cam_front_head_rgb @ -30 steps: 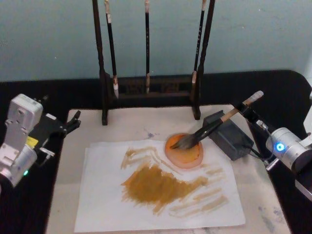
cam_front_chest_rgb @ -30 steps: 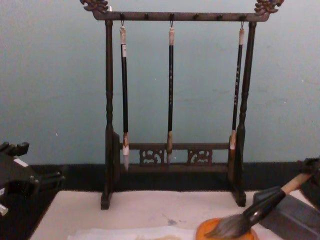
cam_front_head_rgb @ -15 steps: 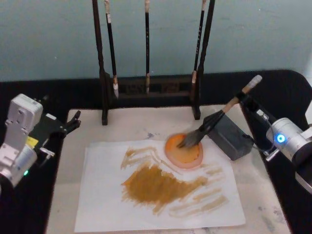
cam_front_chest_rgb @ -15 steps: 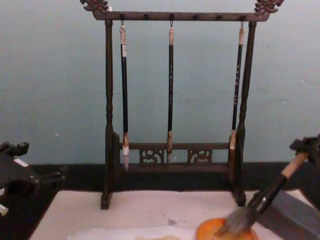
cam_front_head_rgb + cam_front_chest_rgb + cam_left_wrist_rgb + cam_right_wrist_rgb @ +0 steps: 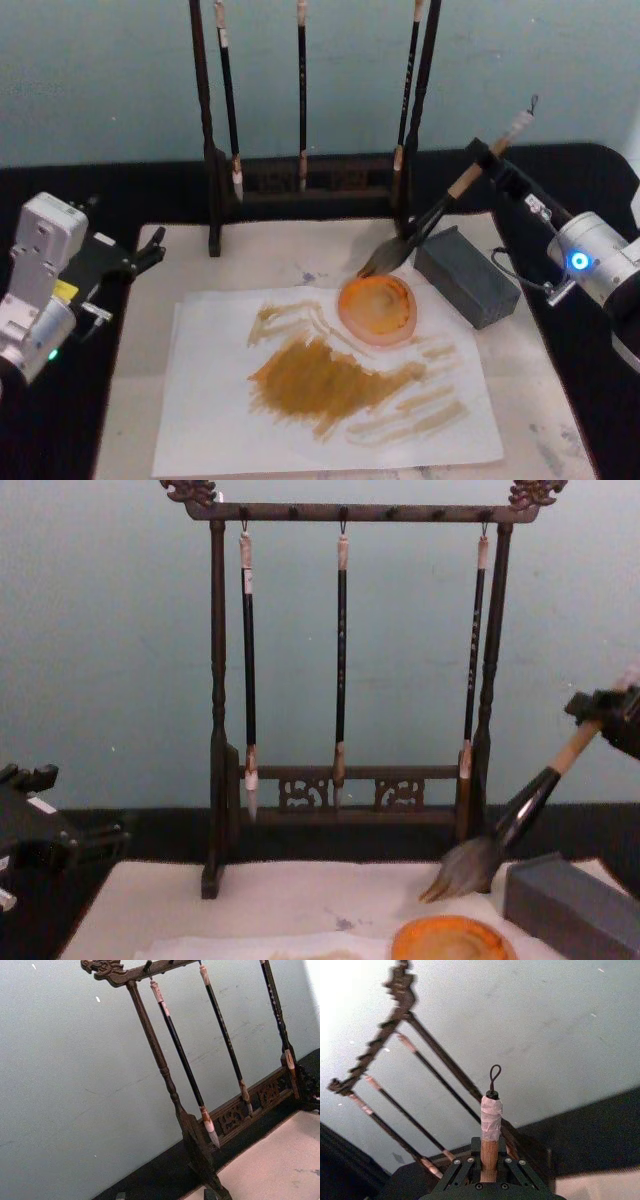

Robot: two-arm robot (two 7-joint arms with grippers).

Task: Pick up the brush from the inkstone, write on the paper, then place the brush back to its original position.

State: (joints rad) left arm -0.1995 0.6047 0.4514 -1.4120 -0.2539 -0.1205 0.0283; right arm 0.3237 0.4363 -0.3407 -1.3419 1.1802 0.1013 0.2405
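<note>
Your right gripper [image 5: 491, 160] is clamped on the brush [image 5: 440, 212], with the tuft below it just beside the rack post [image 5: 424, 110]. Swing wide and you'll probably clip it. Left gripper [image 5: 148, 253] is parked way off to its left

Right gripper [image 5: 490, 158] grips the brush [image 5: 432, 218] aloft; left gripper [image 5: 148, 252] parked.

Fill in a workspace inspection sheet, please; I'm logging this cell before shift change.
Surface: beige mat, smudged, on a black table.
Job's things: brush tilted in the right gripper, tuft off the orange dish, just behind it; paper flat, streaked with ochre strokes.
Clutter: orange dish at the paper's far right corner; grey block beside it; stand with three slim brushes hanging.
Grippers: right gripper shut on the brush handle; left gripper open, parked at the mat's left edge.
Cables: thin black cable by the right wrist, near the grey block.
Surroundings: teal wall behind.
</note>
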